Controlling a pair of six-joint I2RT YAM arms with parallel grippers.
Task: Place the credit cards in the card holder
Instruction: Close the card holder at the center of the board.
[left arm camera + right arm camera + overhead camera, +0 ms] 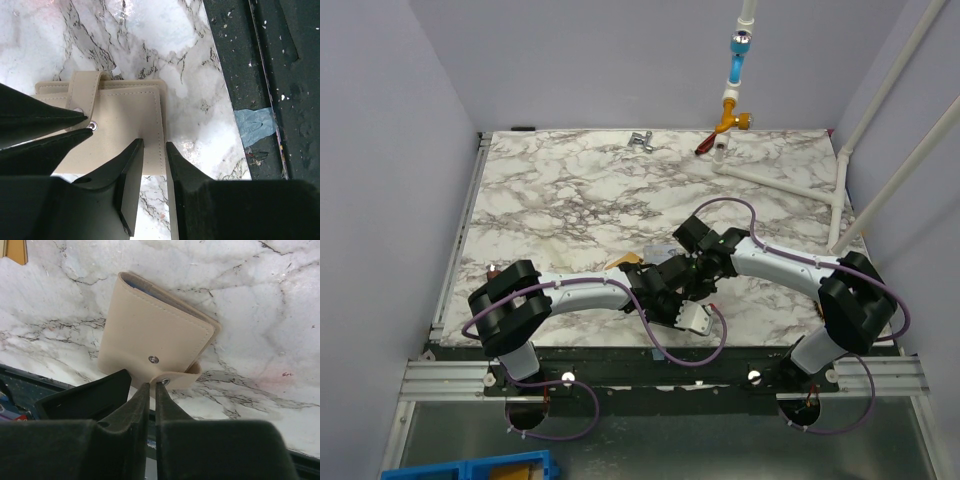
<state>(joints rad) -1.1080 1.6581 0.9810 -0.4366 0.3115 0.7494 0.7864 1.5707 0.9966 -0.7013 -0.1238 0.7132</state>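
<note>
at the near edge of the white-and-grey marbled tabletop (pixel 570 180), both arms meet over the beige stitched leather-like card holder (pixel 155 325). it lies flat just inside the dark front rail (pixel 280 75).

left gripper (pixel 154 145): jaws narrow, pinching the holder's side edge. right gripper (pixel 152 386): jaws nearly together on the strap tab (pixel 172 380), at its snap.

a pale grey-blue card (pixel 131 283) shows its edge inside the holder's far opening. a gold-tan card (pixel 628 262) lies on the marble just beside the left wrist.

my read: the step in hand is working the strap, to fasten it or free it; i cannot tell which. to do it well i'd use the left pinch as an anchor so the pouch doesn't skate on the slick marble. i'd move the tab along its own arc with no sideways pull. if closing, i'd press it squarely onto the centre snap (pixel 153 359).

room: lilac walls (pixel 380 150), white pipe frame (pixel 880 130) at right, scrap of blue tape (pixel 255 125) on the rail.
</note>
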